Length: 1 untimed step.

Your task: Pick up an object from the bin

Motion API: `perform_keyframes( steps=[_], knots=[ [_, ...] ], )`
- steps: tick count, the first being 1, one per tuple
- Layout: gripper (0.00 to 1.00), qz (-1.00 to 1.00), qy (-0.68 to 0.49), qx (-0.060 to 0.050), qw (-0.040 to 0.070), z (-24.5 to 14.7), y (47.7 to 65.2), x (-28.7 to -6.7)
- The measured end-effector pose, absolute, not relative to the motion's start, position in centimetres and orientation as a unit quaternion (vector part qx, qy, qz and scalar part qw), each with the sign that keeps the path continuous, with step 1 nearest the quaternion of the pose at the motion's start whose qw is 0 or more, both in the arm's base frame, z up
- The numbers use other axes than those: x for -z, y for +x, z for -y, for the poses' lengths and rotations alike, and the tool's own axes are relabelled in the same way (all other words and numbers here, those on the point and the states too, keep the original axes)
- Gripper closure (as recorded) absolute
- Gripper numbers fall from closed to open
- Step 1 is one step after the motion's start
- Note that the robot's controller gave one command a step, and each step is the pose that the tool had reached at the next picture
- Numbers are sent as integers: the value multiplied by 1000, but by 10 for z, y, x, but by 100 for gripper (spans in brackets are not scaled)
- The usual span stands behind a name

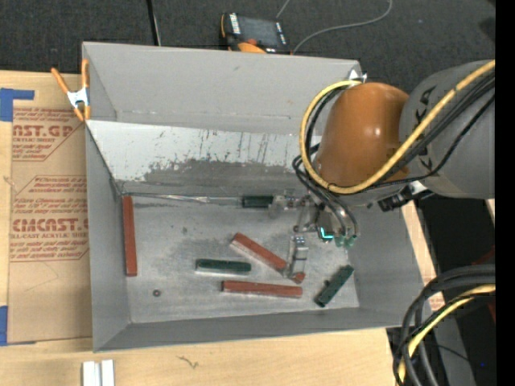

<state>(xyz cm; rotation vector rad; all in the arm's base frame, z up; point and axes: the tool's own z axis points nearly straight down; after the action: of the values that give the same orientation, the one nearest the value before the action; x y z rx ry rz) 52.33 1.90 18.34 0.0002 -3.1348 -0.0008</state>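
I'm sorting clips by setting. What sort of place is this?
Probably a robotics lab bench: a cabled robot arm with an orange cover reaches into a scuffed grey metal bin holding loose red-brown sticks and dark green sticks.

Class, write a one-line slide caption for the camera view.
Gripper over the right end of a slanted red-brown bar in the grey bin, a dark green bar nearby.

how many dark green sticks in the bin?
3. One dark green stick at the back, a second mid-floor, a third tilted at the front right. The arm covers the right side; more may be hidden.
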Motion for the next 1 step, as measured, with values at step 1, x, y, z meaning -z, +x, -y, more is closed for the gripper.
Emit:
perform_keyframes(
  steps=[1],
  knots=[
    [0, 1000, -18, 1, 4, -76, 492, -69]
  ],
)
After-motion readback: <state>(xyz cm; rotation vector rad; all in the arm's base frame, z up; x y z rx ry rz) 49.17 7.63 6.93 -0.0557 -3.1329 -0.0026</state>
